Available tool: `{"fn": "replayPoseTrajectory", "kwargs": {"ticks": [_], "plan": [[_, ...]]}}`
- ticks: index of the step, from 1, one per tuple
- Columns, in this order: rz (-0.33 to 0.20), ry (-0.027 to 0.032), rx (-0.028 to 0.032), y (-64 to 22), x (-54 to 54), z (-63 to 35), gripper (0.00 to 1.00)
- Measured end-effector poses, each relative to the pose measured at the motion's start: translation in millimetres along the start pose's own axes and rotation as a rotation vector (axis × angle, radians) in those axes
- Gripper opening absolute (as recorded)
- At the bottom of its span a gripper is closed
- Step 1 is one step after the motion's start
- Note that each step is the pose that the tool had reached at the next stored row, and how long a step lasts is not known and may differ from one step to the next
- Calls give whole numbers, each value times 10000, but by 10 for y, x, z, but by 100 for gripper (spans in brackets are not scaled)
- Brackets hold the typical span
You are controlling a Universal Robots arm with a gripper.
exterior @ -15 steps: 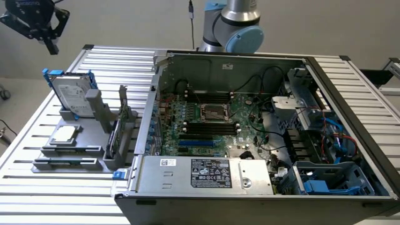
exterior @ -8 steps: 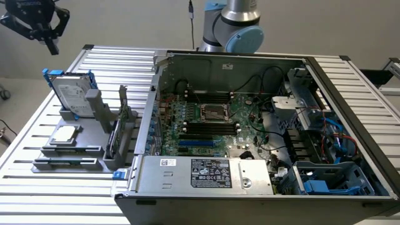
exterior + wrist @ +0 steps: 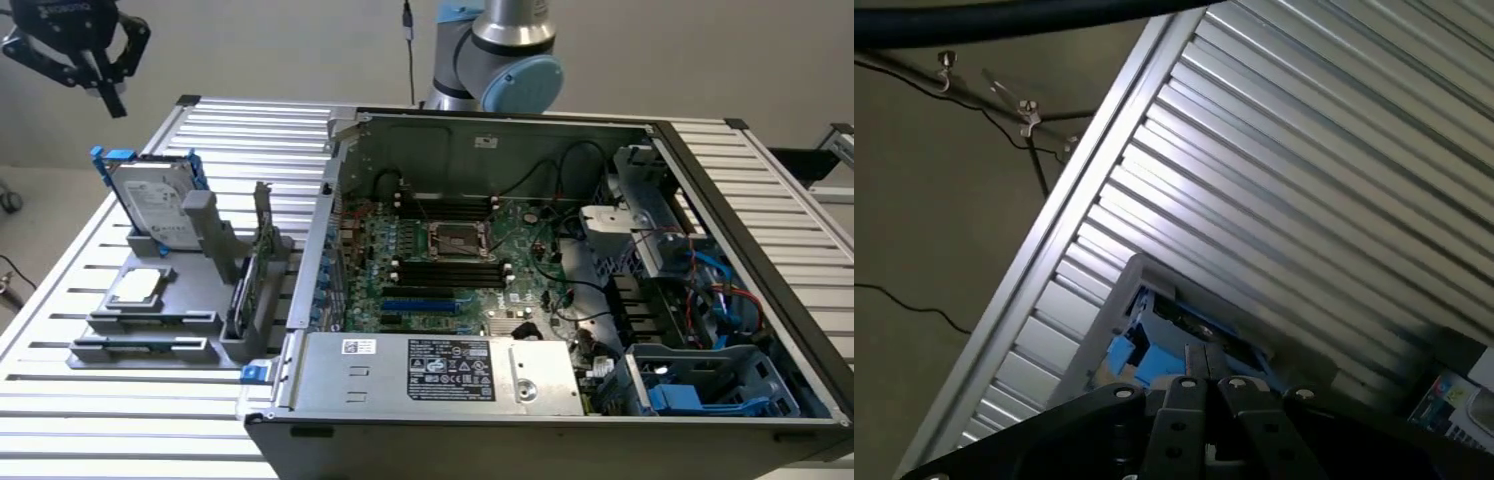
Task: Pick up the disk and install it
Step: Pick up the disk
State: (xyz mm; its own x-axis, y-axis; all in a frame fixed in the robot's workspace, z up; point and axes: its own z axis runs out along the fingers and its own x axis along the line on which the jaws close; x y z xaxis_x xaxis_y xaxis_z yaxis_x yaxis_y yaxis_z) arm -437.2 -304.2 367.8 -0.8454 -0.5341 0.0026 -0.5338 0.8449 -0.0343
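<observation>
Caught with the fingers of the gripper (image 3: pixel 112 102) pressed together and pinching nothing, high up and well off to the exterior view's left of the open computer case (image 3: pixel 534 300). Found the disk (image 3: pixel 150 205) standing on edge in a grey holder (image 3: pixel 200 230) on the slatted tabletop (image 3: pixel 120 420), near the case on that same side, with clear air between it and the fingers. Judged the chief hazard to be a descent with the fingers unspread: would strike the top edge of the disk and could tip it in the holder or knock it toward the case. Judged a second hazard to be a pinch on one blue rail alone, likely to let the disk twist. Looked flat and silver-grey, with a white label on its face and bright blue carrier rails along both upright edges.
</observation>
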Motion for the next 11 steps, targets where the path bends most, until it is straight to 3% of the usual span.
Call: {"fn": "replayPoseTrajectory", "kwargs": {"ticks": [11], "plan": [[-2001,-25,6,0,0,8,11]]}}
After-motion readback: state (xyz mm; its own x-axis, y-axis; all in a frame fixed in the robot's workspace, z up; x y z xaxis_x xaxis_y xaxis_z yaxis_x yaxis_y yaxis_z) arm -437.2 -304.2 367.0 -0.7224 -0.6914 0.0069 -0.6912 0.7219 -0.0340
